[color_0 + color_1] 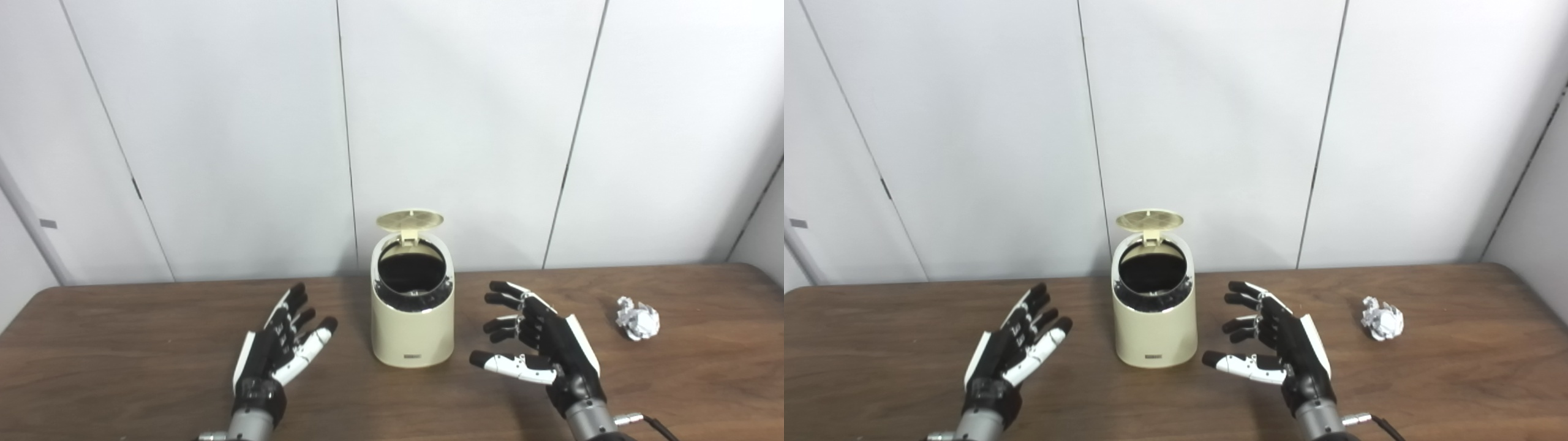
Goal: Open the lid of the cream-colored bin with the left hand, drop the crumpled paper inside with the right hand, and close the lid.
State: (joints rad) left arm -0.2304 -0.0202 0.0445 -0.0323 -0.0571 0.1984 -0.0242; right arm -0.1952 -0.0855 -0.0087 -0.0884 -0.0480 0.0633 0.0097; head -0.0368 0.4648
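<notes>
A cream-colored bin [412,324] stands in the middle of the brown table, its round lid [410,220] tipped up at the back so the dark inside shows. The crumpled paper [637,318], a white ball, lies on the table well to the right of the bin. My left hand [282,343] rests open to the left of the bin, fingers spread, holding nothing. On the bin's right my right hand [539,340] is open too, fingers pointing toward the bin, a gap between them and its wall. The paper lies to the right of that hand, apart from it.
The wooden table [122,343] runs the full width, with its back edge close behind the bin. White wall panels [465,122] stand right behind the table. The table's right corner curves off near the paper.
</notes>
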